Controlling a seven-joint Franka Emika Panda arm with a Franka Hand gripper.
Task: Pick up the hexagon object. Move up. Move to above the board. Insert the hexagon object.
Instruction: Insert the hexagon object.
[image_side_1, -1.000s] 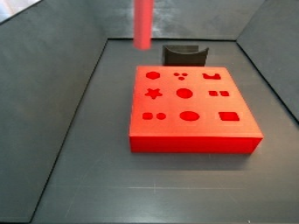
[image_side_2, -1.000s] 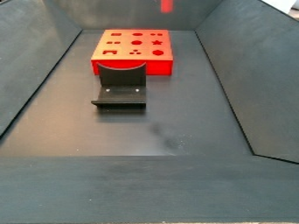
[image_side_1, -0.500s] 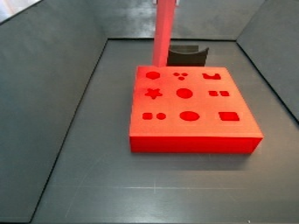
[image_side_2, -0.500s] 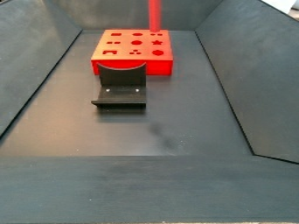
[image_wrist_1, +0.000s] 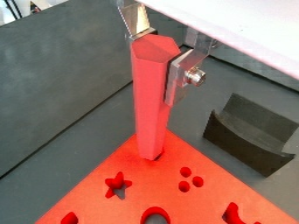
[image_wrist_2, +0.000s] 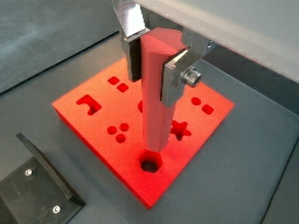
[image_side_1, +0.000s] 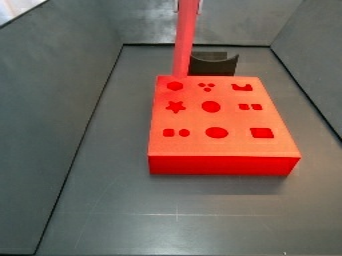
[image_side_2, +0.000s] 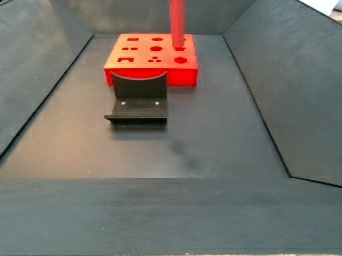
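The hexagon object (image_wrist_2: 156, 105) is a long red-pink rod held upright. My gripper (image_wrist_2: 153, 66) is shut on its upper part, one silver finger on each side, in both wrist views (image_wrist_1: 158, 54). The rod's lower end hovers just above a dark hole at a corner of the board (image_wrist_2: 177, 171), a red-orange slab with several shaped holes. In both side views the rod (image_side_1: 186, 40) (image_side_2: 177, 20) comes down from above the frame toward the board (image_side_1: 221, 148) (image_side_2: 147, 76), and the gripper's fingertips just show at the top edge of one of them.
The dark fixture (image_side_1: 211, 62) (image_side_2: 136, 100) stands on the grey floor just beside the board, also seen in both wrist views (image_wrist_1: 251, 131) (image_wrist_2: 35, 188). Sloping grey walls enclose the floor on all sides.
The rod has shifted sideways over the board's corner hole and come down; its lower end is now just above the board, lower than half a second ago.
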